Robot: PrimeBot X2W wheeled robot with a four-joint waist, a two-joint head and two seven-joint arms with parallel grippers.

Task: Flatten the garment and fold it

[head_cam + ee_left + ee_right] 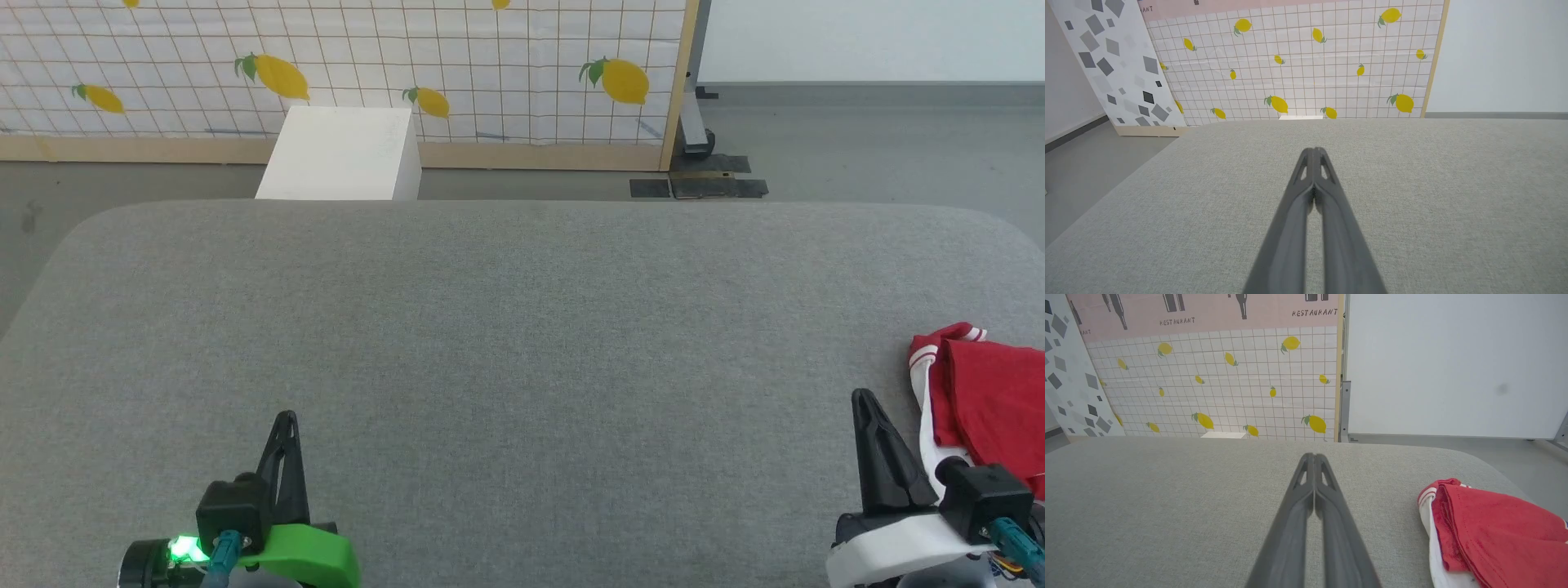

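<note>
at the 4 o'clock edge of the head view, the garment (pixel 992 392) lies in a crumpled red heap on the grey padded table (pixel 522 327), cut off by the right border so its full outline cannot be told. what shows is longer than it is wide, with the long axis running roughly from 12 to 6 o'clock. a red cuff with white stripes sits at the far end and points toward 11 o'clock, and a white strip trails down the heap's 9 o'clock side. no print or logo can be made out.

the right gripper (pixel 862 397) hangs just beside the heap on its 9 o'clock side, apart from the cloth, its two dark fingers pressed together and holding nothing. the left gripper (pixel 286 418) sits at 7 o'clock in the head view, well apart from the garment, its fingers likewise pinched together on nothing.

the table's far edge runs straight from 9 to 3 o'clock with rounded corners. between the two grippers and out to that far edge lies a wide stretch of plain grey fabric. beyond the edge stand a white box (pixel 339 155) at 11 o'clock and a lemon-print screen (pixel 490 65) on the grey floor (pixel 857 147).
</note>
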